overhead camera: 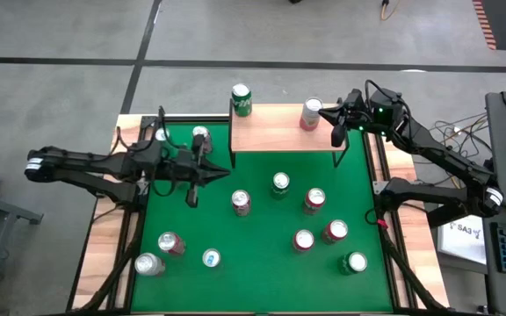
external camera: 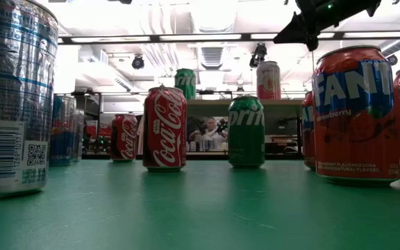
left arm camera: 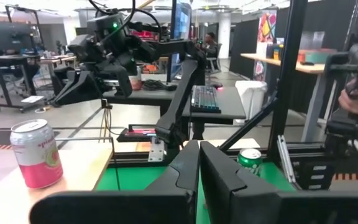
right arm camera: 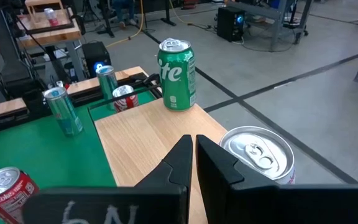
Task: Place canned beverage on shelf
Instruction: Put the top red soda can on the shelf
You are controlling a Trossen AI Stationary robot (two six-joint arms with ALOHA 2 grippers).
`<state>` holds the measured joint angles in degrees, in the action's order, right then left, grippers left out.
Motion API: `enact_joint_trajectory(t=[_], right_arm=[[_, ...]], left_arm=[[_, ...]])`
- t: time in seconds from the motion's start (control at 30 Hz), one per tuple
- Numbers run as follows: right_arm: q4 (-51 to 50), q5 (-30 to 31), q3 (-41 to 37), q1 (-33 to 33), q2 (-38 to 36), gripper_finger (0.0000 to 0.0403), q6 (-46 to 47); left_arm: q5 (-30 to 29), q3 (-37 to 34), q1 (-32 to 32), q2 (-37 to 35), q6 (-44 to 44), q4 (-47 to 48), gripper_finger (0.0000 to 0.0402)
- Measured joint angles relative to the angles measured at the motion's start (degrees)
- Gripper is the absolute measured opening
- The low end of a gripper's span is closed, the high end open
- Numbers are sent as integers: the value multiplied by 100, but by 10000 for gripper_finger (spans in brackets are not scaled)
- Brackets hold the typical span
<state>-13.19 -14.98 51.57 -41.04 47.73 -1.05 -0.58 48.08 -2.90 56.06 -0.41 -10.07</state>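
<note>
The shelf (overhead camera: 275,136) stands at the table's far edge, a light wooden board on thin black legs. A green Sprite can (overhead camera: 241,99) stands upright on its far left corner, and a pink can (overhead camera: 311,114) stands upright near its far right end. My right gripper (right arm camera: 191,155) is shut and empty. It hovers just above and beside the pink can's top (right arm camera: 257,152) and shows high up in the low view (external camera: 294,31). My left gripper (left arm camera: 197,165) is shut and empty, over the green felt left of the shelf (overhead camera: 220,173).
Several cans stand on the green felt: Coca-Cola (external camera: 165,128), Sprite (external camera: 246,132), a Fanta (external camera: 356,114) close to the low camera, and a silver-blue can (external camera: 12,97) at the near left. More cans (overhead camera: 199,136) stand left of the shelf. Desks and people show beyond the table.
</note>
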Motion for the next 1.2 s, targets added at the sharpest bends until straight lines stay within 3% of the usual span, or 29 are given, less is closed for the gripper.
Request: enact_joint_trajectory(t=[0.33,0.6,0.93,1.2], right_arm=[[1,1,0,2,-1,12,-36],[15,6,2,0,-1,12,-3],[414,104,74,13,49,12,208],[633,324,74,13,555,12,102]], left_arm=[[-2,-1,0,103,71,-46,0],[-42,1,0,139,1300,121,0],[-44,1,0,139,1194,78,0],[-50,1,8,143,1538,13,0]])
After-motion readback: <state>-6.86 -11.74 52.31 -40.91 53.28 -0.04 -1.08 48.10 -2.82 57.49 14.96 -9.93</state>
